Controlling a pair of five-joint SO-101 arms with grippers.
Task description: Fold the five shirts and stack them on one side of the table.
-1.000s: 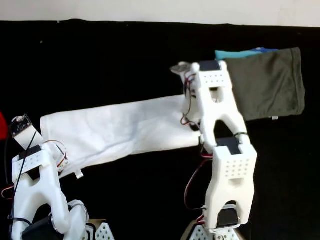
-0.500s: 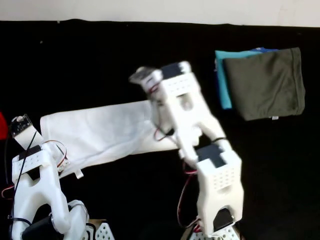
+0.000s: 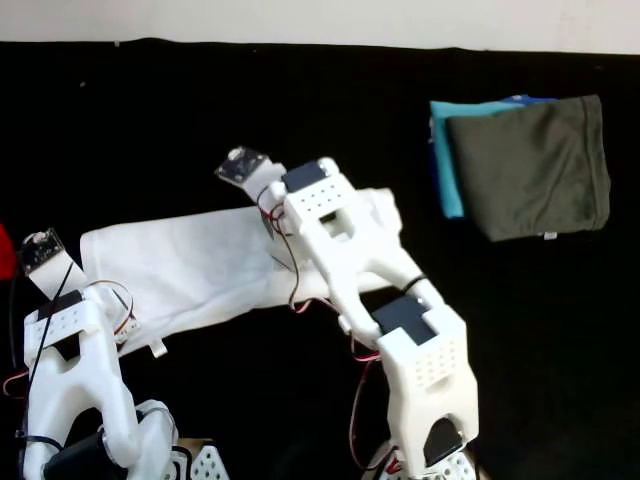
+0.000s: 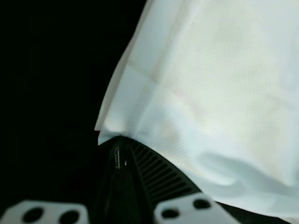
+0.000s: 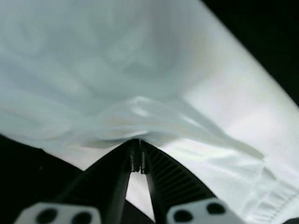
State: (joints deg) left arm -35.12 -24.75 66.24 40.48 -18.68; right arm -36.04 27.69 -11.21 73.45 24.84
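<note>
Black table (image 3: 150,110) spans the whole workspace. White shirt (image 3: 180,265) is the item in work: a long strip lying left of centre on the near half, left end close to the left arm's base, right end under the right arm. Finished stack sits far right, well apart from it: dark olive shirt (image 3: 530,165) on top, teal shirt (image 3: 447,160) peeking out along its left and far edges, a sliver of blue at the far edge. I can't count the layers. Right gripper (image 5: 136,154) is over the shirt's middle, jaws pinched on a raised ridge of white cloth that bunches at the tips. Left gripper (image 4: 119,144) is at the near-left end, jaws closed on a corner of the same shirt, cloth draped over the lower finger. Looks like the crosswise fold, a loose upper layer being drawn toward the left end while the left arm anchors it. Next move probably needs the carried layer laid down near the shirt's middle, cloth flattened before either side lets go, then the folded piece taken to the stack far right. Risk: the bunched pinch leaves a crease or a skewed edge.
</note>
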